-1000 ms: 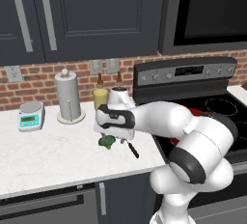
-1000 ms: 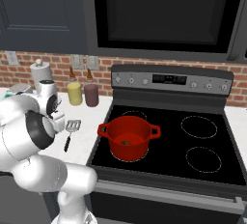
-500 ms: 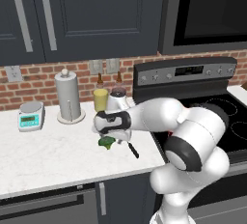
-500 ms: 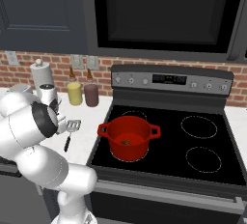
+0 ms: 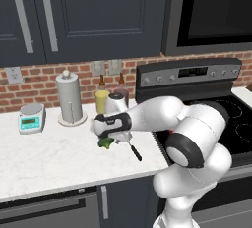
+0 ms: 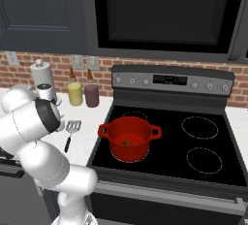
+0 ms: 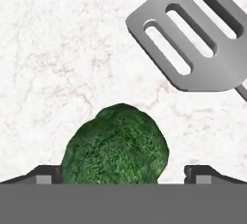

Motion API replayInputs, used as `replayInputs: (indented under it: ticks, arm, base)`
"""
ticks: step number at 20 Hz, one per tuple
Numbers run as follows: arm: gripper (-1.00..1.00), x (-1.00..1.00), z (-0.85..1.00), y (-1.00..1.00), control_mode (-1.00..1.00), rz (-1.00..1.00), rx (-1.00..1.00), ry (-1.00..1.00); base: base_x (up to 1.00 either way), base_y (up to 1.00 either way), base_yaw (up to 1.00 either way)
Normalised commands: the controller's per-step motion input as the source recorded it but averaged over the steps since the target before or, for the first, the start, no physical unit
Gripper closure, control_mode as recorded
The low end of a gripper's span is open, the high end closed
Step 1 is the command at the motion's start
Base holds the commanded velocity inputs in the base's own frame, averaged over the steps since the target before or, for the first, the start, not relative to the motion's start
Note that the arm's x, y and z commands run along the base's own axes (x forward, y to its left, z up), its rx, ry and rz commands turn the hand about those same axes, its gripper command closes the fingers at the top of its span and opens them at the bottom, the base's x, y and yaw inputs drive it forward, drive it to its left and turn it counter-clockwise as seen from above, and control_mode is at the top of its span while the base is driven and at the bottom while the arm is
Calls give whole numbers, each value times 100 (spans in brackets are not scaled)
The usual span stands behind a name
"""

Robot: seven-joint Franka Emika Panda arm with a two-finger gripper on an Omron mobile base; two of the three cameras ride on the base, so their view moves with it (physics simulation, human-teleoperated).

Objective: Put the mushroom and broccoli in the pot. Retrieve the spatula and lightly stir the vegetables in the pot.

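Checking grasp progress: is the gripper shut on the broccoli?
No: in the hand view the fingertips stand wide apart on either side of the broccoli, only the left one touching it.

- Setting: rendered home kitchen.
- Black electric range with ringed glass cooktop (image 6: 203,144) and a knobbed back panel; dark built-in microwave (image 6: 162,13) above it.
- Dark grey upper cabinets with long silver bar handles (image 5: 74,18); red brick backsplash (image 6: 242,90) with wall outlets.
- White marble-patterned countertop (image 5: 44,153) carries a paper towel roll on an upright holder (image 5: 70,99), a small digital kitchen scale (image 5: 31,119), and condiment bottles (image 6: 74,92).
- Round bright red two-handled cooking pot (image 6: 129,138) on a front burner.
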Motion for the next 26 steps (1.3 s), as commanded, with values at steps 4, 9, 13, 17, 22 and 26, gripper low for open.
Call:
replayInputs:
  ticks: [4,9,13,17,22,26]
  arm:
    - [100,0,-22,8,-100,0,0,-6]
    - [100,0,-26,8,-100,0,0,-1]
    - [100,-1,-7,0,-100,0,0,-4]
    - [100,-10,7,0,-100,0,1,-12]
    - [100,-19,49,-1,-100,0,0,-16]
    - [100,-19,66,-31,-100,-1,0,-8]
  base:
    - [0,0,0]
    - [0,0,0]
    - [0,0,0]
    - [0,0,0]
    - [0,0,0]
    - [0,0,0]
